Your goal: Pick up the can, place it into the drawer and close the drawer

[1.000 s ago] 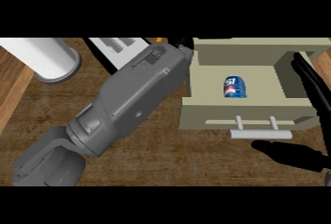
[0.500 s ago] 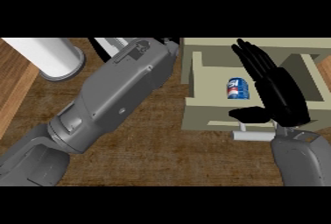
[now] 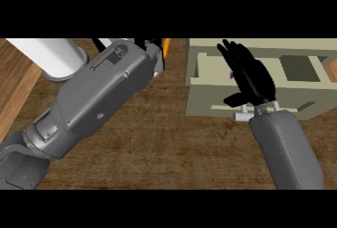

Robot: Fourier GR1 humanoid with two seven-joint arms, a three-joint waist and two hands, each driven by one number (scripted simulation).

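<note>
The beige drawer (image 3: 199, 84) stands open at the upper right, its white handle (image 3: 242, 117) on the near front. My right hand (image 3: 251, 78) lies over the drawer with straight fingers pointing away, its heel just above the handle. It hides nearly all of the can (image 3: 232, 76), of which only a small red sliver shows at the hand's left edge. My left forearm (image 3: 99, 102) crosses from the lower left to the top centre. Only dark bits of my left hand (image 3: 149, 43) show at the top edge.
A white cylinder (image 3: 52, 58) stands at the upper left beside my left forearm. An orange-edged object (image 3: 166, 45) peeks out at the top centre. The counter's lighter wooden edge (image 3: 13, 84) runs along the left side.
My right hand swung from the far right onto the drawer and now covers the can. The drawer's front and handle sit a little farther back. My left forearm shifted slightly.
</note>
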